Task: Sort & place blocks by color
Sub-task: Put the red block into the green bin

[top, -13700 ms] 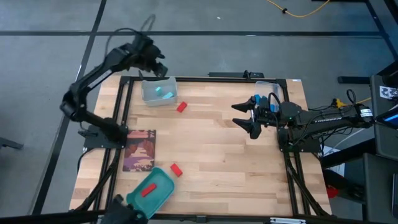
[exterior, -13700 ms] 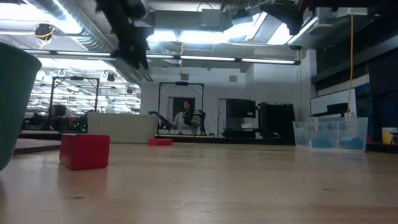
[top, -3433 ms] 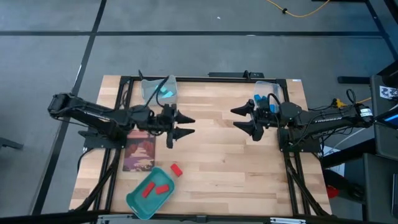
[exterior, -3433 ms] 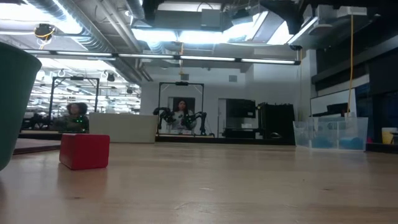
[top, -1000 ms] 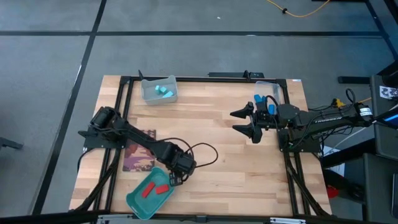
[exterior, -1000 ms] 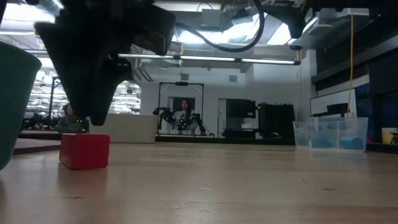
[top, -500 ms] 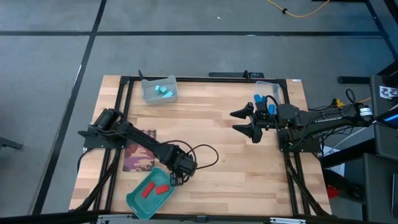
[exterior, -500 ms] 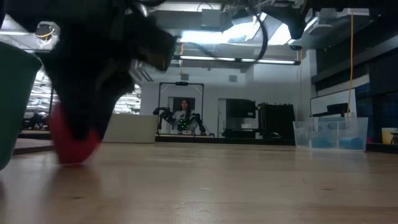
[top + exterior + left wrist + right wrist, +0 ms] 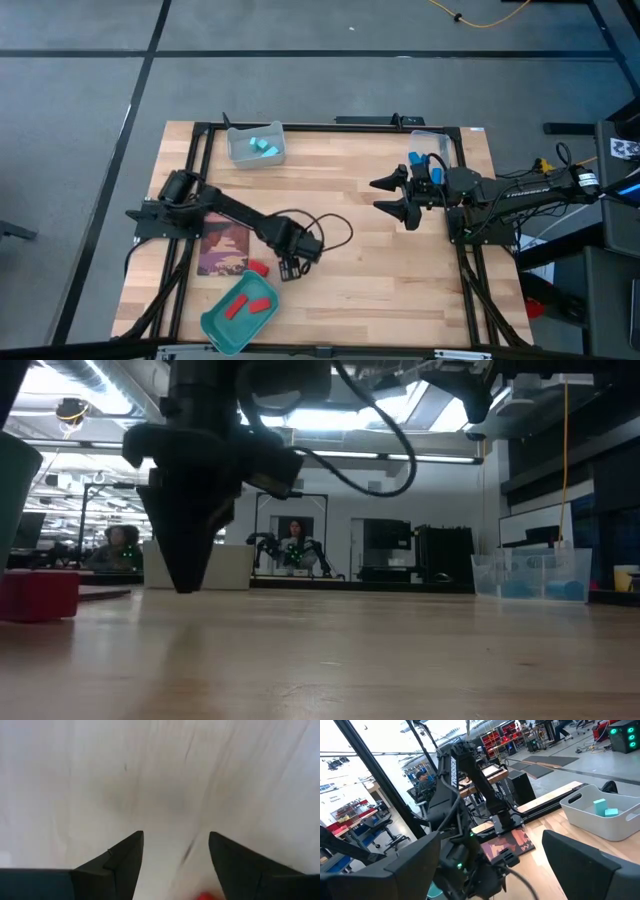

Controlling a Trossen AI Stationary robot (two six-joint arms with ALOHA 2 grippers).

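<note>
One red block (image 9: 258,268) lies flat on the wood, just beyond the far rim of the teal tray (image 9: 215,325), which holds two more red blocks (image 9: 250,305). My left gripper (image 9: 291,270) points down at the table a little to the right of the loose block, open, with bare wood between its fingers (image 9: 175,850). The low view shows that block (image 9: 40,595) left of the gripper (image 9: 188,582). Cyan blocks (image 9: 262,146) lie in the far-left clear bin, dark blue ones (image 9: 418,160) in the far-right bin. My right gripper (image 9: 383,196) waits open at the right.
A dark printed mat (image 9: 224,240) lies at the left edge beside the left arm. A loop of cable (image 9: 325,232) hangs off the left wrist. Bare wood spreads across the table's middle between the two grippers. A person sits in the room beyond (image 9: 293,545).
My left gripper came down on the loose red block, then moved a little toward the table's right and far side, off the block. The block tipped and slid toward the table's left; it now lies apart from the gripper by the tray's far rim.
</note>
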